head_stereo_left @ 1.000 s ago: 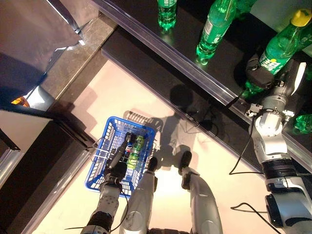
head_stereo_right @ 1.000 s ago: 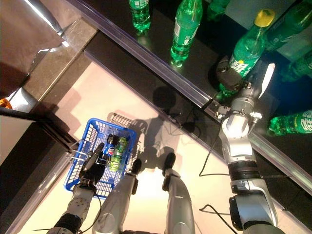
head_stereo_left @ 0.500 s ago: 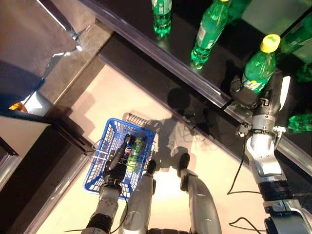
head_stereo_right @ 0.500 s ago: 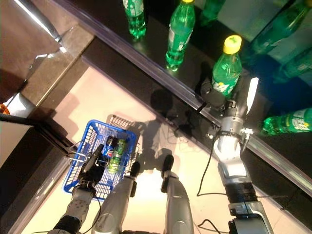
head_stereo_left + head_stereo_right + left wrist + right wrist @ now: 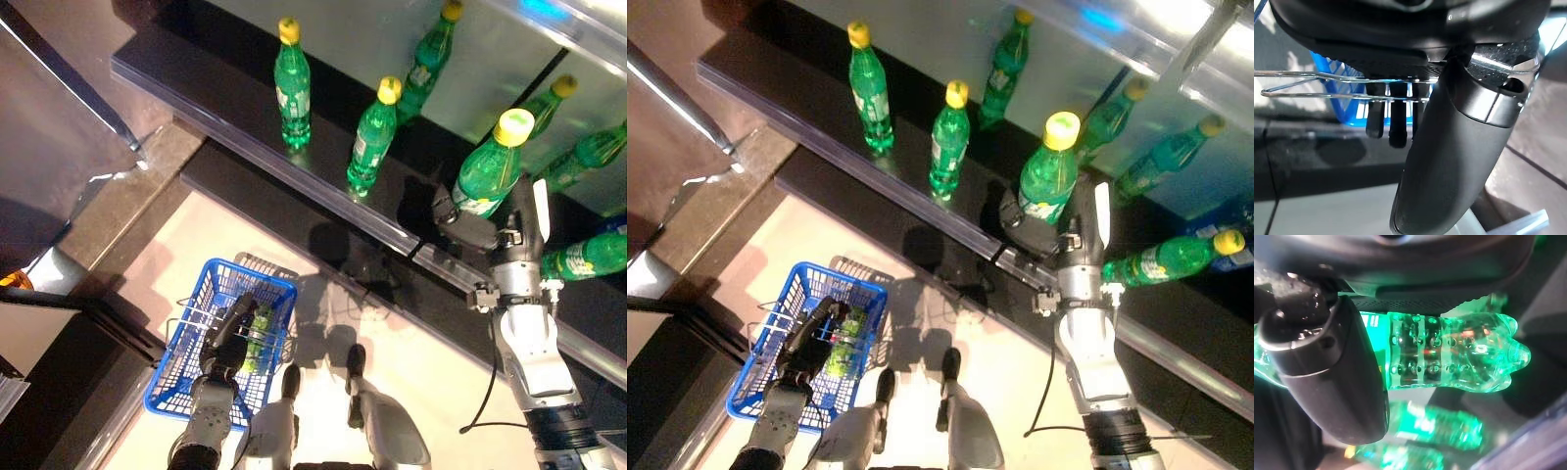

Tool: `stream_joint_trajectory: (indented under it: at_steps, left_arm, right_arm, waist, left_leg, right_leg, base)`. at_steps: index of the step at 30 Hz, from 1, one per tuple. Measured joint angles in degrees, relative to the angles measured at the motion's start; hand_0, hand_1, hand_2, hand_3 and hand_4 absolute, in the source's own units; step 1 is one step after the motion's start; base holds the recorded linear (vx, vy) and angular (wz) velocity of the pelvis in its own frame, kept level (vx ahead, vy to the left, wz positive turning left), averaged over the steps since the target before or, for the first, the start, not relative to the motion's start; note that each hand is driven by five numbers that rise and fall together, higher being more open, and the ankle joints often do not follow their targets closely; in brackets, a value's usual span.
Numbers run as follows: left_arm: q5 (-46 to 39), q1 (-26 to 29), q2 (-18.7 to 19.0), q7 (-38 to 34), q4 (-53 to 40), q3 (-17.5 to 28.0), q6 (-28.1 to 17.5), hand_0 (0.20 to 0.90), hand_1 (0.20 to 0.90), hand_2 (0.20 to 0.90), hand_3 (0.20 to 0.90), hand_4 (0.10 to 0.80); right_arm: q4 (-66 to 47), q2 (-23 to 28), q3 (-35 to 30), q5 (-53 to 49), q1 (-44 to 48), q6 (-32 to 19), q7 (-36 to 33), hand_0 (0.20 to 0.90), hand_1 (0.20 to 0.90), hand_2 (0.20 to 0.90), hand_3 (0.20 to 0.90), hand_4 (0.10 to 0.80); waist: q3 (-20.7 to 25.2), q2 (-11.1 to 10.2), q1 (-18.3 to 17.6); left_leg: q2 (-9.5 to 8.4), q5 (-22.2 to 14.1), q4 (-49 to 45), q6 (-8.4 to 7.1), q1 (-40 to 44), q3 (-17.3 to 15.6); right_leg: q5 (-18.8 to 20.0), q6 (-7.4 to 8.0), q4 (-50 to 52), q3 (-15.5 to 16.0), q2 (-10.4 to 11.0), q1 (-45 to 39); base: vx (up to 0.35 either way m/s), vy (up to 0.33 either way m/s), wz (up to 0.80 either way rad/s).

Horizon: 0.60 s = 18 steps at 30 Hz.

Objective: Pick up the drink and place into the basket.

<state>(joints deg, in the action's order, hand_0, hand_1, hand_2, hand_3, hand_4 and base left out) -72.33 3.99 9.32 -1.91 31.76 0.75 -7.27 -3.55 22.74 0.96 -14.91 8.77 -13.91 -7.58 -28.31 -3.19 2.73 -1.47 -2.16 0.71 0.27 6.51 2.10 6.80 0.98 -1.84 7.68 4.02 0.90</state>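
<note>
Green plastic bottle [image 5: 1047, 182], full and likely weighty, sat clamped at its ribbed lower body by the right hand [image 5: 1070, 239], cap clear above the fingers. Left hand [image 5: 227, 339] curled round the basket [image 5: 186, 384] handle; smooth walls could slip.

The bottle [image 5: 487, 178] in my dark right hand [image 5: 468, 221] is clear green with a yellow cap and a green-and-white label; its lower body is ribbed and dimpled. Several more green bottles [image 5: 291, 86] with yellow caps are on the glossy black shelf [image 5: 196, 88]. My black left hand [image 5: 227, 338] is at the bright blue basket [image 5: 186, 367], whose handles [image 5: 1312, 83] are silver wire. The floor [image 5: 196, 245] is pale cream.
</note>
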Motion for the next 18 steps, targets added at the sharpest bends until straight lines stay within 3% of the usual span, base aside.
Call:
stream_joint_trajectory:
  at_steps: [7,15,18]
  left_arm:
    - [4.68,0.23,0.06,0.05,-0.01,0.16,2.57,0.300,0.300,0.300,0.200,0.100]
    - [9.08,0.49,0.84,3.29,-3.40,0.09,7.91,0.300,0.300,0.300,0.200,0.100]
    - [12.17,0.47,3.13,5.20,-5.91,-0.76,11.46,0.300,0.300,0.300,0.200,0.100]
  right_arm:
    - [0.03,-2.45,5.26,-2.01,-1.76,4.05,10.85,0.300,0.300,0.300,0.200,0.100]
    - [0.08,-2.29,7.67,-2.08,-4.46,10.15,15.81,0.300,0.300,0.300,0.200,0.100]
    - [0.10,-1.73,9.56,-2.02,-4.47,12.05,16.49,0.300,0.300,0.300,0.200,0.100]
  waist:
    - [2.47,0.01,-1.45]
    - [3.66,0.19,-1.44]
    - [3.67,0.24,-1.43]
  left_leg:
    - [0.18,0.27,1.63,0.02,2.42,-0.05]
    - [0.31,0.77,2.30,-0.21,2.30,0.11]
    - [0.37,1.02,2.32,-0.34,2.21,0.10]
  right_leg:
    - [0.04,0.34,-1.96,0.29,-0.06,-3.29]
    - [0.11,0.43,-2.62,1.61,0.10,-3.82]
    - [0.06,0.40,-2.89,2.82,0.22,-4.37]
  base:
    - [0.012,0.023,0.06]
    - [0.006,0.020,0.08]
    - [0.014,0.006,0.19]
